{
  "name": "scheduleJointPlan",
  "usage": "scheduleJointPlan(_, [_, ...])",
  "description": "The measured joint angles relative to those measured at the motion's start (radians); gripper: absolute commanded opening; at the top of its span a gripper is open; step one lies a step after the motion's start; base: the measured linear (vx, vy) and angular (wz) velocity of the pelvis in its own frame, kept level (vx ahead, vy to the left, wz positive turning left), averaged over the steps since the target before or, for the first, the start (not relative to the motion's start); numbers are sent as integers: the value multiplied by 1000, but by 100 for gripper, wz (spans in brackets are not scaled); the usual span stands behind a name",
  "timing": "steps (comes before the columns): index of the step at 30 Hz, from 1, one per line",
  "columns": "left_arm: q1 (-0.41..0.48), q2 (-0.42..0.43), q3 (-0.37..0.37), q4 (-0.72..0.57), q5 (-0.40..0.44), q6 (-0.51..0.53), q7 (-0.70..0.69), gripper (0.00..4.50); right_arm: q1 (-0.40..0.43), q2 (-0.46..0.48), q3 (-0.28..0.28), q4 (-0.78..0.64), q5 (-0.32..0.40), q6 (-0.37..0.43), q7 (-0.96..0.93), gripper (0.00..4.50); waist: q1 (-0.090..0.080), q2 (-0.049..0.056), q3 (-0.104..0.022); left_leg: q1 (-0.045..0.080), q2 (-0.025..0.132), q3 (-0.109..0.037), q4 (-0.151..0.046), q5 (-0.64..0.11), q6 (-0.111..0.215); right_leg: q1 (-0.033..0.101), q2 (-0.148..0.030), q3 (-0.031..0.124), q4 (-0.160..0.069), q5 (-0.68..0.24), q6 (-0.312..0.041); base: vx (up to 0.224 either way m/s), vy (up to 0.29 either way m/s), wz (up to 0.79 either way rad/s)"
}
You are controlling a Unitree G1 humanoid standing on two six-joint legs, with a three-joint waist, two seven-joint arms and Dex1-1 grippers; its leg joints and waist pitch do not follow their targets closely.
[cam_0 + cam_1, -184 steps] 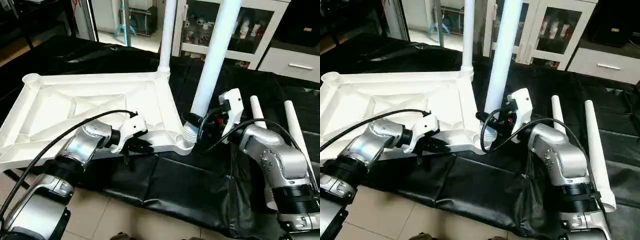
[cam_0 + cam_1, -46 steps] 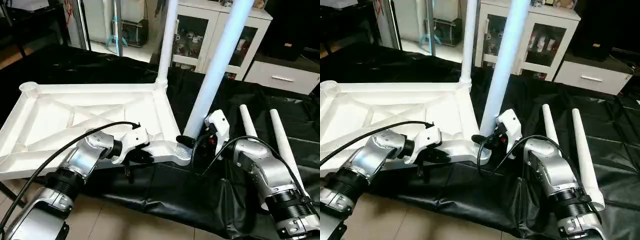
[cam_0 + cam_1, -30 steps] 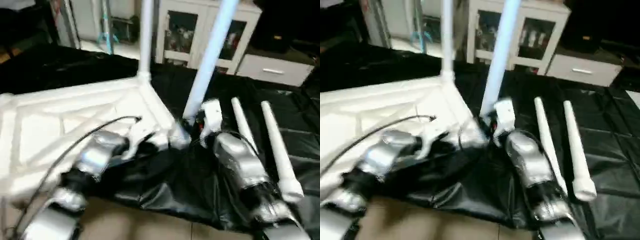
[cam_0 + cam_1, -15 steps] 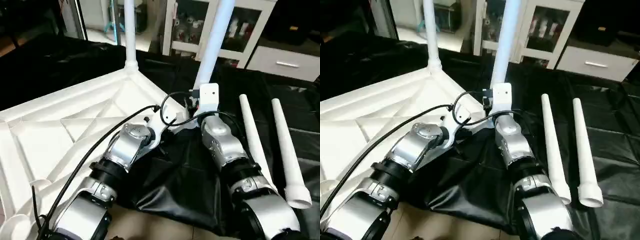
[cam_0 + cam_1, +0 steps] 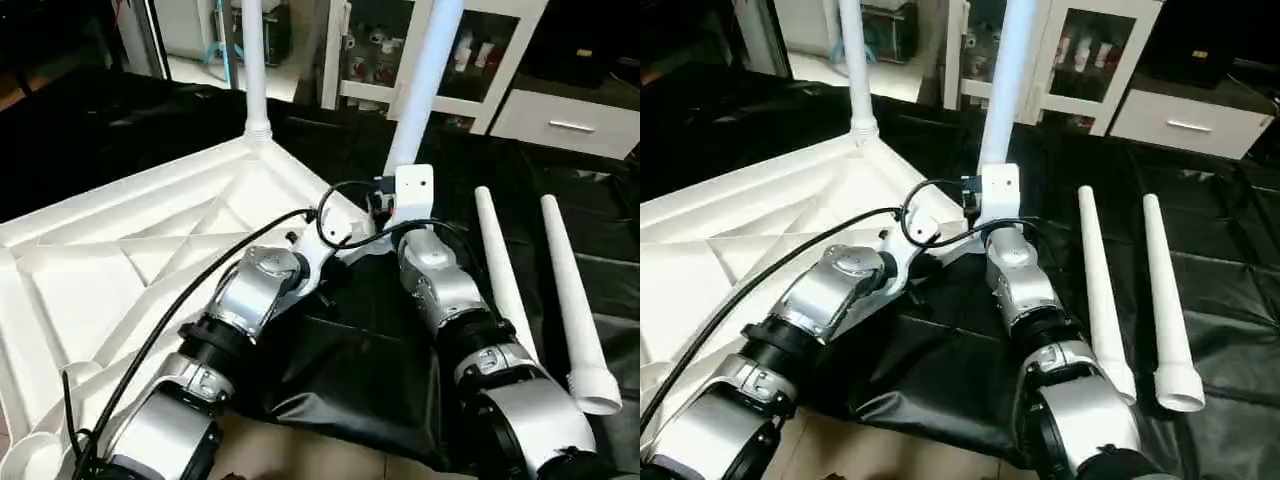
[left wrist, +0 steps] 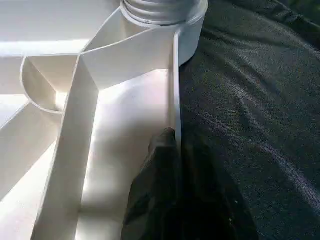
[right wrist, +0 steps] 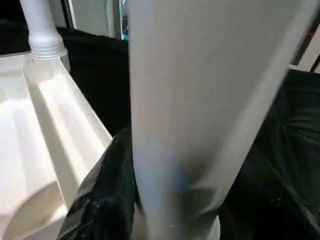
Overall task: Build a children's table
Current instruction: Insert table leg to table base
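The white tabletop point(image 5: 150, 240) lies underside up on the left, its X ribs showing. One white leg point(image 5: 252, 60) stands upright in its far corner socket. A second leg point(image 5: 424, 85) stands upright at the nearer corner socket point(image 6: 160, 10), and my right gripper point(image 7: 175, 200) is closed around its lower end with a black finger on each side. My left gripper point(image 6: 172, 137) is shut on the tabletop's rim wall just below that socket. In the left eye view both grippers meet at this corner, largely hidden behind their white wrist mounts.
Two loose white legs point(image 5: 498, 265) point(image 5: 572, 295) lie side by side on the black cloth point(image 5: 370, 350) to the right. White cabinets with glass doors point(image 5: 500, 50) stand behind. Tiled floor shows at the near edge.
The tabletop has turned, and both arms have moved with it. Both grips look unchanged. Over the last half second almost nothing has moved.
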Motion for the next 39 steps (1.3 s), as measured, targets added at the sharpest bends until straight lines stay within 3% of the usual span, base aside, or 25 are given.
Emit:
scheduleJointPlan(16, [-13, 8, -3, 0, -12, -5, -22, 0, 34, -21, -8, 50, -21, 27, 67, 382, 7, 6, 4, -7, 2, 2, 3, 4, 7, -7, 0, -1, 2, 0, -1, 0, 0, 0])
scheduleJointPlan(23, [-22, 22, -3, 23, -12, -32, -24, 0, 110, -37, -8, -84, -15, 71, 139, 446, 6, 10, 7, -8, 3, 2, 7, 4, 8, -7, 0, -1, 6, 0, -1, 0, 0, 0])
scheduleJointPlan(34, [-39, 41, -2, 52, -12, -67, -24, 0, 310, -88, 15, -384, 8, 204, 258, 446, 7, 14, 11, -10, 4, 2, 9, 4, 8, -9, 0, -1, 7, 1, -1, 0, 0, 0])
scheduleJointPlan(39, [-41, 66, -3, 63, -11, -106, -59, 0, 394, -156, 8, -549, 32, 270, 309, 446, 10, 16, 12, -15, 4, 2, 14, 3, 10, -12, 0, -2, 9, 1, -1, 0, 0, 0])
